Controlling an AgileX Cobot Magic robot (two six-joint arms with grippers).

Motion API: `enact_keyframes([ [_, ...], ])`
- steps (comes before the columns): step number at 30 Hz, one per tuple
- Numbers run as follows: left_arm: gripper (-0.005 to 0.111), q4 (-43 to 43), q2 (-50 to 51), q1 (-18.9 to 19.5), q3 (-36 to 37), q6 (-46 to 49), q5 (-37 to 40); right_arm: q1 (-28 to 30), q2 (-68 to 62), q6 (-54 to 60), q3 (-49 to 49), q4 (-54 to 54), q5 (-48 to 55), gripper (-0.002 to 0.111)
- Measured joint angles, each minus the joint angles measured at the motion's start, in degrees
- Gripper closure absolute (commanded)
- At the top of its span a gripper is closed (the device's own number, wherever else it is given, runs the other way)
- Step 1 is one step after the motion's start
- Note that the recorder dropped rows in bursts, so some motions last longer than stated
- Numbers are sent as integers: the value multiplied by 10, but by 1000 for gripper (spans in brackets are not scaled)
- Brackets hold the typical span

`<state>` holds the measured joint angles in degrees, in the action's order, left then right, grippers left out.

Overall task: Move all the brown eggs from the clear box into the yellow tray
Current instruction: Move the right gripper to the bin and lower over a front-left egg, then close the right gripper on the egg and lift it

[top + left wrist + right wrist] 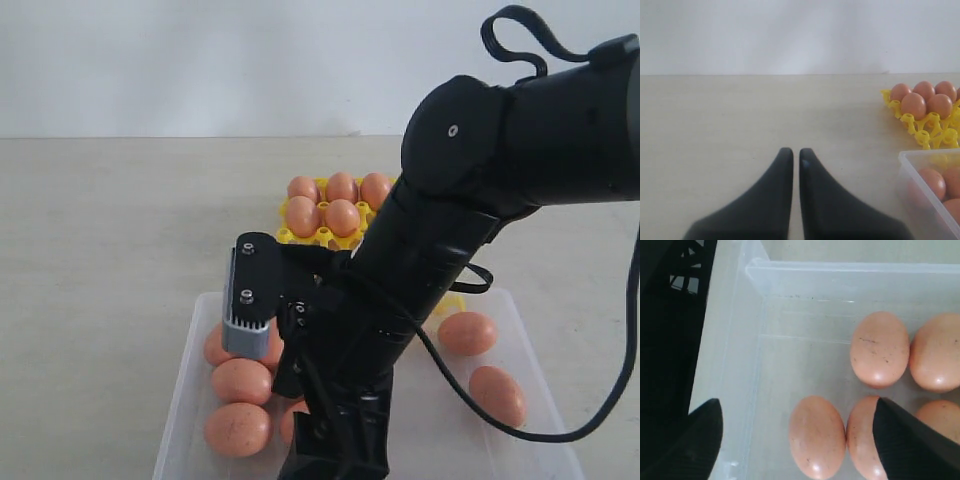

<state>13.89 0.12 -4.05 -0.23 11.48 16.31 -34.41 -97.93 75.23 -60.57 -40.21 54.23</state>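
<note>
Several brown eggs (341, 217) sit in the far cups of the yellow tray (300, 237). More brown eggs (238, 429) lie loose in the clear box (190, 400), at its left and right sides. My right arm (400, 270) reaches down into the box. My right gripper (795, 432) is open low over the box floor. One egg (816, 442) lies between its fingers, untouched. One black fingertip (900, 440) overlaps a neighbouring egg (860, 440). My left gripper (796, 152) is shut and empty above bare table, left of the tray (922, 135).
The box wall (790, 280) and corner stand close to the right gripper's other finger (700, 440). A black cable (560, 430) loops from the right arm across the box's right side. The wooden table (120, 220) stretches left of tray and box.
</note>
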Motion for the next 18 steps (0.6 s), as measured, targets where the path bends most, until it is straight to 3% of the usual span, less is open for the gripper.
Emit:
enact_keyframes([
  [5,103,0,0,0,0,0,0,0,-1,-16,0,6,1,57],
  [18,103,0,0,0,0,0,0,0,-47,-20,0,91,-2,57],
])
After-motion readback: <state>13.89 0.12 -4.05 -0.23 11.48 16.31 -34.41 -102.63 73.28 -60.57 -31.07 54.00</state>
